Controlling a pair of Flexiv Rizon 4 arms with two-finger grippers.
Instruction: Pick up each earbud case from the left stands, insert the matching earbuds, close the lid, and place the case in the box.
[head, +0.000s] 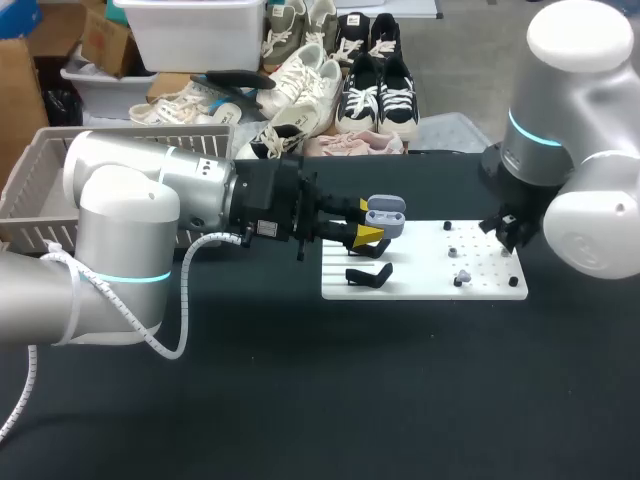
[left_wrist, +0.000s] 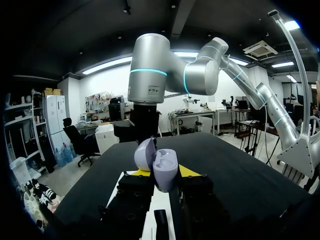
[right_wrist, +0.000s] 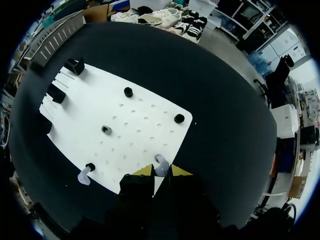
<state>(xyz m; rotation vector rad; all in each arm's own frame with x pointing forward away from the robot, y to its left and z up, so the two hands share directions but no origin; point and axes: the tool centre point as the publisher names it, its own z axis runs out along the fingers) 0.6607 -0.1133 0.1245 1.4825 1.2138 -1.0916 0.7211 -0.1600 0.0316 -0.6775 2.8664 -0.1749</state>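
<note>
Black table (head: 300, 400); my left gripper (head: 368, 220) pinches the open case (head: 388, 212) by its base, likely light, slippery; right gripper (right_wrist: 161, 172) I cannot tell

Head view looks down from behind, wrist views close in — head and right wrist share the board (head: 420, 282)

No legible text, labels, numbers or signs on any visible surface.

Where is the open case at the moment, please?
In the head view, the case sits between the left gripper's fingers, over the left end of the board, by the stands.
</note>
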